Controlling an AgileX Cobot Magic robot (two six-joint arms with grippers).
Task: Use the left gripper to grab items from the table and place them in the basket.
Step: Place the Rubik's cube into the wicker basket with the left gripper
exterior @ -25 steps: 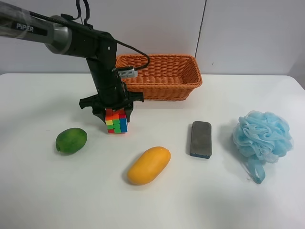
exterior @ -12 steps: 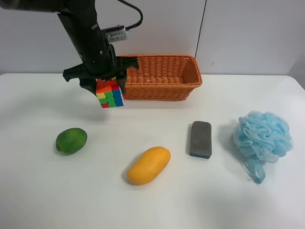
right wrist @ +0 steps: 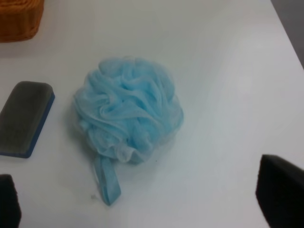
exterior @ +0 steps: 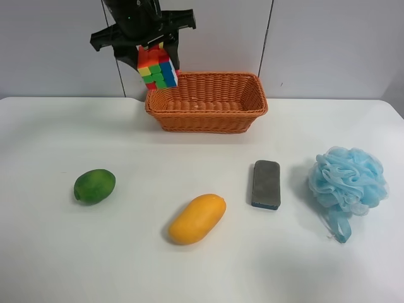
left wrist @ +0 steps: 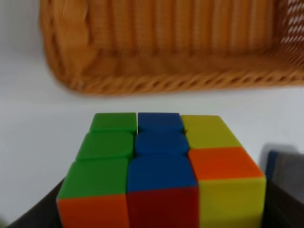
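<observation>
From the high camera the left hand (exterior: 157, 53) hung well up off the counter (exterior: 57, 252), clamped on the cube (exterior: 158, 68), which sat tilted between its prongs near the left end of the basket (exterior: 208, 118) as that view had it. How far forward the cube was, that view didn't settle. The left wrist camera filled it in: green, blue and yellow squares facing up, dark prongs pressed against both sides, white counter showing past the cube and the basket's woven wall beyond that, blurred. So the cube looked short of the basket's opening rather than over it.

The other items lay on the counter, well apart from each other: the green fruit (exterior: 95, 185) out at the high view's left, the mango (exterior: 197, 218) nearer the middle, the pad (exterior: 266, 184) beside it, and the puff (exterior: 347, 180) at the right with its ribbon trailing.

The high view didn't catch the right hand (right wrist: 142, 197). Its own camera did: its fingers (right wrist: 280, 190) stood wide apart, holding nothing, above the puff, with the pad and a basket corner at the edge
</observation>
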